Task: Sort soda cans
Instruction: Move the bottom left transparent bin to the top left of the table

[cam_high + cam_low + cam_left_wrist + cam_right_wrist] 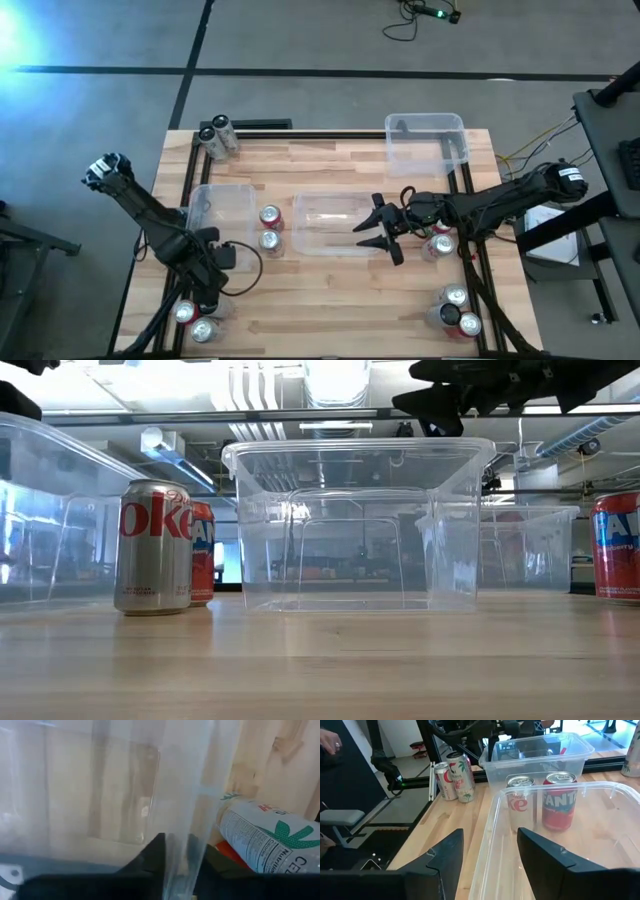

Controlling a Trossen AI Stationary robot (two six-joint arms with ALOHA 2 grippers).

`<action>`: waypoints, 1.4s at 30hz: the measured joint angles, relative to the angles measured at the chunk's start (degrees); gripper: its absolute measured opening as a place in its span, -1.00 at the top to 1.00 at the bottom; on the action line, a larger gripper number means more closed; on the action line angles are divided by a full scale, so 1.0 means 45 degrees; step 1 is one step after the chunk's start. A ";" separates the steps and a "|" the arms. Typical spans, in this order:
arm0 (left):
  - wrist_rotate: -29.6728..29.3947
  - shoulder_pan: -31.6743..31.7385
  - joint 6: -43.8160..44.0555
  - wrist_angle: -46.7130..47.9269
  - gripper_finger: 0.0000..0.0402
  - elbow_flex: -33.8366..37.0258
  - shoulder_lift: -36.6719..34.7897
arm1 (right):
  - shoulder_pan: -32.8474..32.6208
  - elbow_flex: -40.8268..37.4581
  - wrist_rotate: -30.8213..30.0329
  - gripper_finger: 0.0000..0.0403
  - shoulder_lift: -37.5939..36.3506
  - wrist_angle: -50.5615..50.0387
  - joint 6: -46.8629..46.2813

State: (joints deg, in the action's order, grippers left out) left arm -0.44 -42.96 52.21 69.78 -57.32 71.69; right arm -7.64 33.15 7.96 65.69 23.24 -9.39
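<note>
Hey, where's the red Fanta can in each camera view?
High view: the red Fanta can stands just left of the middle bin.
Low view: at left, partly hidden behind the silver Coke can.
Left wrist view: not in it.
Right wrist view: right of centre, seen through the bin's clear wall.
Shared landmark: the silver Coke can beside it.

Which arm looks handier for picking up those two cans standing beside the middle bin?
Probably the left. Its gripper is at the near-left bin, on the same side as the two cans. The right gripper, fingers open, has the middle bin between it and them.
</note>
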 joint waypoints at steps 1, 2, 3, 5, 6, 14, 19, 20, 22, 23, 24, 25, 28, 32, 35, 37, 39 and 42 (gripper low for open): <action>-0.0060 0.0000 -0.0158 0.0019 0.90 -0.0005 -0.0086 | 0.0000 0.0000 -0.0003 0.13 0.0000 0.0000 0.0000; -0.0070 0.0004 -0.0207 0.0041 0.93 -0.0005 -0.0184 | 0.0000 0.0000 -0.0003 0.14 0.0000 -0.0003 -0.0001; -0.0070 0.0013 -0.0197 0.0056 0.92 -0.0005 -0.0279 | 0.0000 0.0000 -0.0003 0.15 0.0000 -0.0027 -0.0001; -0.0015 0.0012 -0.0032 0.0104 0.88 -0.0005 -0.0452 | 0.0000 0.0000 -0.0003 0.17 0.0000 -0.0098 -0.0003; 0.0043 0.0005 0.0019 0.0142 0.87 -0.0005 -0.0535 | 0.0000 0.0000 -0.0003 0.17 0.0000 -0.0107 0.0002; -0.0254 0.0051 -0.0493 0.0934 0.92 -0.0125 -0.0740 | 0.0001 0.0000 -0.0003 0.22 0.0000 -0.0097 -0.0002; -0.1433 0.0083 -0.0604 0.2140 0.94 -0.0653 -0.0755 | 0.0000 0.0000 -0.0003 0.23 0.0000 -0.0092 -0.0076; -0.1704 0.0102 -0.0633 0.2334 0.94 -0.0778 -0.0755 | 0.0000 -0.0002 -0.0005 0.22 0.0000 -0.0094 -0.0074; -0.2167 0.0153 -0.0730 0.2752 0.94 -0.1015 -0.0755 | 0.0000 -0.0005 -0.0056 0.21 0.0000 -0.0083 -0.0102; -0.2371 0.0197 -0.0753 0.2910 0.94 -0.1107 -0.0758 | 0.0000 -0.0005 -0.0082 0.21 0.0000 -0.0083 -0.0119; -0.2504 0.0254 -0.0812 0.3052 0.94 -0.1209 -0.0760 | 0.0000 -0.0005 -0.0096 0.21 0.0000 -0.0083 -0.0137; -0.2552 0.0293 -0.0841 0.3269 0.94 -0.1289 -0.0760 | 0.0000 -0.0005 -0.0100 0.21 0.0000 -0.0083 -0.0139; -0.2677 0.0354 -0.0942 0.3898 0.94 -0.1568 -0.0760 | 0.0000 -0.0005 -0.0100 0.24 0.0000 -0.0077 -0.0144; -0.2960 0.0355 -0.0844 0.4559 0.94 -0.1973 -0.0764 | 0.0000 -0.0010 -0.0100 0.27 0.0000 -0.0075 -0.0144; -0.3305 0.0355 -0.0975 0.4628 0.94 -0.2296 -0.0794 | 0.0000 -0.0010 -0.0100 0.29 0.0000 -0.0077 -0.0144; -0.3711 0.0440 -0.1144 0.4562 0.94 -0.2637 -0.0784 | 0.0000 -0.0010 -0.0103 0.31 0.0000 -0.0078 -0.0144; -0.4024 0.0514 -0.1369 0.4546 0.94 -0.3083 -0.0746 | 0.0000 -0.0010 -0.0105 0.31 0.0000 -0.0075 -0.0144; -0.4486 0.0612 -0.1697 0.4577 0.94 -0.3845 -0.0736 | 0.0000 -0.0010 -0.0105 0.30 0.0000 -0.0073 -0.0237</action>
State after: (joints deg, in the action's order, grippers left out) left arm -20.62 -40.21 44.58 90.38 -74.62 68.38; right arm -7.64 33.10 7.49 65.69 22.92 -10.46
